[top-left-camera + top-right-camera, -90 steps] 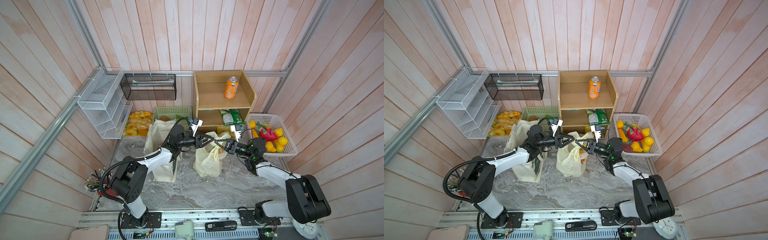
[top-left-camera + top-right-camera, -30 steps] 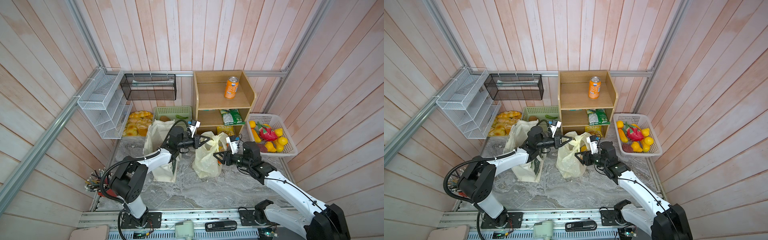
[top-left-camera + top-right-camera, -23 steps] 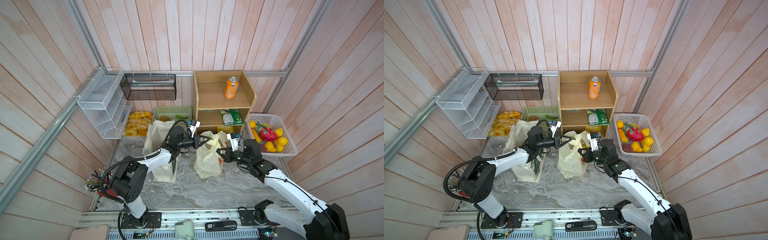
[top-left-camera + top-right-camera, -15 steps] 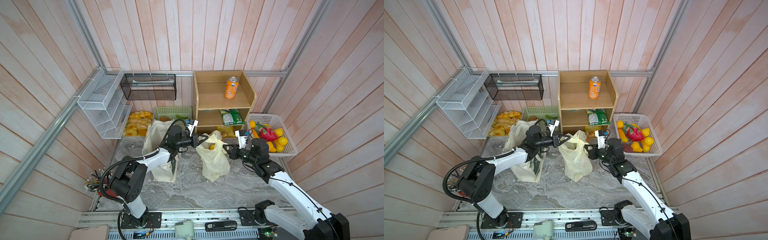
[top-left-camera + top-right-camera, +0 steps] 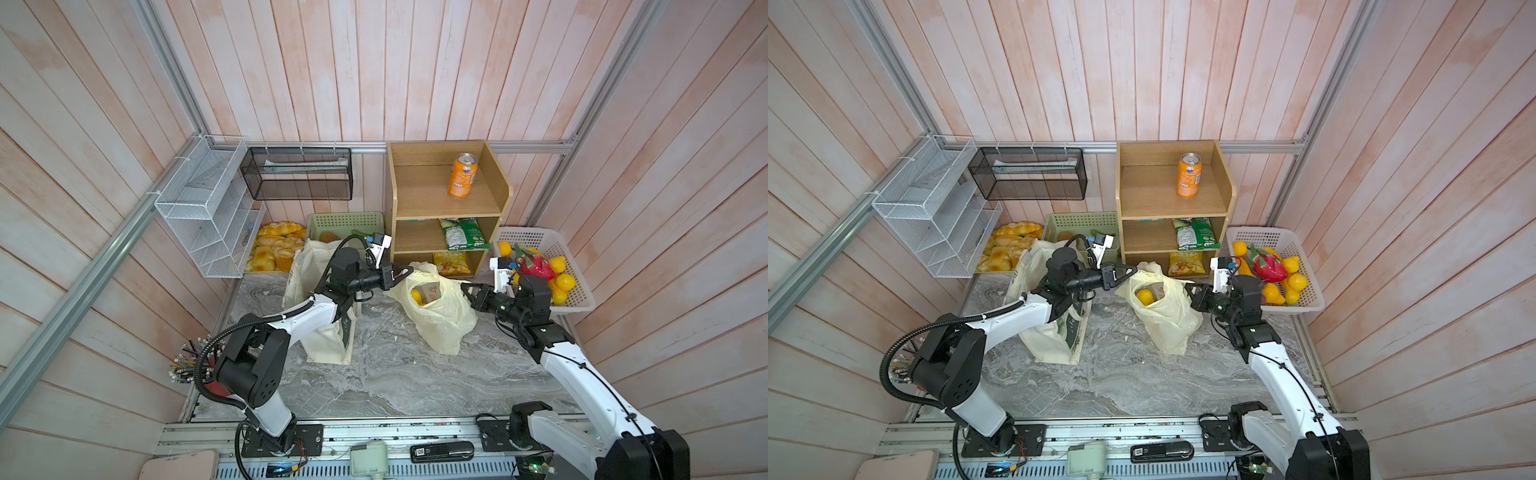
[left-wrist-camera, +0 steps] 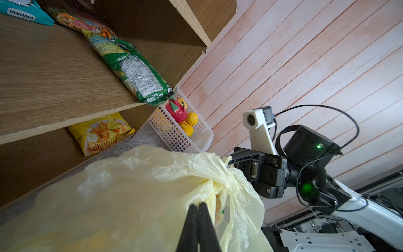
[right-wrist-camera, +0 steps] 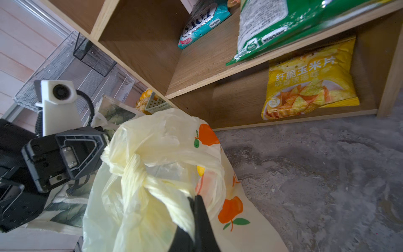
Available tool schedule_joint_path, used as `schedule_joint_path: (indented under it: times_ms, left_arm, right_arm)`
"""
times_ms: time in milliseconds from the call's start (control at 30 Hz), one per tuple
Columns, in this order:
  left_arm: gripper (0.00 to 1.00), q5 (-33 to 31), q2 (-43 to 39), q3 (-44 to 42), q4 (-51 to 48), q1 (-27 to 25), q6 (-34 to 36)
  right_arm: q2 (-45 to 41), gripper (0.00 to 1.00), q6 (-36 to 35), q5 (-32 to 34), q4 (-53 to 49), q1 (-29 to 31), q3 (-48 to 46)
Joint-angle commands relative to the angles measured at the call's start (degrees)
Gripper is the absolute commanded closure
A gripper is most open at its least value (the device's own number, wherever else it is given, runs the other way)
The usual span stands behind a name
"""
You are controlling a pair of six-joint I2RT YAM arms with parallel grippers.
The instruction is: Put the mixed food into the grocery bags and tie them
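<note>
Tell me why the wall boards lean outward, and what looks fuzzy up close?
In both top views the wide lens splays the wall boards toward the edges; in the left wrist view the left fingers and the near plastic bag look soft; in the right wrist view the right fingers blur too, while the yellow packet reads sharp.

The plastic bag (image 5: 440, 328) sits on the table (image 5: 395, 374) between tote (image 5: 326, 347) and fruit basket (image 5: 575, 305), before the shelf (image 5: 432, 199).

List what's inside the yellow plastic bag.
In the plastic bag, through its mouth, show a yellow fruit and beside it a pale packet. Anything deeper is hidden by the crumpled film.
</note>
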Motion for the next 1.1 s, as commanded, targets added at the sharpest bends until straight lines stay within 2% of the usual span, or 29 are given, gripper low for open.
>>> schedule_joint_path:
  times_ms: [0,67,167,267,333,500,667,833,967,1067]
  left_arm:
    - [1.00,-1.1,-3.3,-1.0,1.7,1.2,-0.4]
    - [1.00,-1.5,-4.7,-2.9,1.5,1.8,0.2]
    - [1.00,-2.1,-5.5,-5.1,0.5,2.5,1.6]
    - [1.00,-2.2,-5.4,-6.0,0.4,2.5,2.0]
    - [1.00,-2.2,-5.1,-6.2,0.9,2.5,1.7]
    - [1.00,-3.1,-5.4,-6.7,-0.2,2.8,2.3]
    - [1.00,-4.3,-6.1,-7.7,-2.5,3.3,4.1]
    - [1.00,-4.5,-5.1,-6.6,-4.0,3.2,5.5]
    - [1.00,-5.3,-4.8,-5.3,-6.6,3.2,7.5]
    - [1.00,-6.2,-5.2,-5.0,-9.0,3.2,9.5]
  right_arm:
    - [0.6,1.00,4.2,7.6,3.1,-6.2,-3.2]
    - [1.3,1.00,6.9,8.2,6.1,-12.5,-7.3]
    - [3.9,1.00,11.1,5.5,12.1,-18.0,-11.9]
    - [5.7,1.00,12.3,1.6,14.8,-17.9,-12.0]
    - [6.1,1.00,12.4,1.3,14.3,-17.8,-11.4]
    - [3.6,1.00,15.0,8.0,12.5,-20.2,-13.4]
    - [3.1,1.00,17.5,7.5,13.7,-25.5,-16.1]
    - [6.3,1.00,18.1,-0.2,16.8,-23.6,-14.1]
    - [5.4,1.00,17.6,3.3,15.0,-18.2,-11.6]
    - [5.0,1.00,17.9,6.2,14.4,-18.0,-12.7]
